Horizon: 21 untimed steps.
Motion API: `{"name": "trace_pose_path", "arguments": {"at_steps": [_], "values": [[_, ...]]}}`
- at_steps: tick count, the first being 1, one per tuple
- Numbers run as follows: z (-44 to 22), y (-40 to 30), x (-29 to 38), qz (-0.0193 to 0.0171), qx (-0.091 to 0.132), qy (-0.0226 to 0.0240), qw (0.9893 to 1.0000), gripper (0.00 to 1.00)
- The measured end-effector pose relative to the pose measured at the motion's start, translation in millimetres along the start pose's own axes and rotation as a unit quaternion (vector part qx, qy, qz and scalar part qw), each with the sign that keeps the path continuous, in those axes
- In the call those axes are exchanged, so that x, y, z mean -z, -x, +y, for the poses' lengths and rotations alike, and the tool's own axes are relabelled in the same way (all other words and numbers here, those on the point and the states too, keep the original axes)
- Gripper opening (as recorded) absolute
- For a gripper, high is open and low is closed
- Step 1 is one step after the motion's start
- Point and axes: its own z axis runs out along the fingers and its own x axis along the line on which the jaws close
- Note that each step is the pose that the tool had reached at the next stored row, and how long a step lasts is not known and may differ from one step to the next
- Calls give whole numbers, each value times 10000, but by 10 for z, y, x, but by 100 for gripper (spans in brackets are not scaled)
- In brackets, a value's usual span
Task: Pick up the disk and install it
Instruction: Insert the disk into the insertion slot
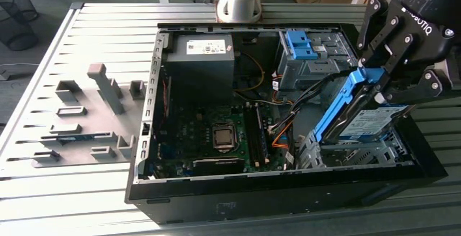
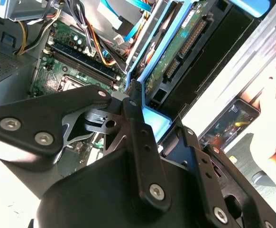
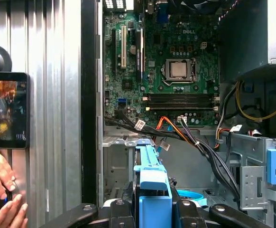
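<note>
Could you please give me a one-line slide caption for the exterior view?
Gripper holds the disk tilted over the open computer case.

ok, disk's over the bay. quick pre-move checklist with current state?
1. Gripper shut on the disk by its blue carrier: ok.
2. Disk over the metal drive bay at the case's front corner: ok.
3. Disk seated in the bay: not ok, it stands tilted, upper end raised.
4. Cables clear of the bay: cannot tell.
5. Person's hand and phone outside the case: ok.
</note>
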Motion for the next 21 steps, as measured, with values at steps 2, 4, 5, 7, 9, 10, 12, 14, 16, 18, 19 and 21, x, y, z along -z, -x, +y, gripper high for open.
{"name": "trace_pose_path", "arguments": {"at_steps": [2,4,5,7,9,10,12,14,16,18,19,21], "values": [[0,0,0,0,0,0,10000,36],[0,0,-1,0,0,0,10000,38],[0,0,-1,0,0,0,10000,38],[0,0,-7,1,0,0,10000,43],[-1,-1,-39,-1,0,-1,10000,50],[-1,-1,-58,-3,0,-1,10000,50],[-1,-2,-93,0,0,-1,10000,50],[-2,-2,-129,0,0,-1,10000,50],[-3,-3,-165,-1,0,-1,10000,48],[-4,-3,-203,-1,2,-1,10000,42],[-5,-3,-221,-1,5,-1,10000,36],[-6,-4,-256,0,9,0,10000,30]]}}
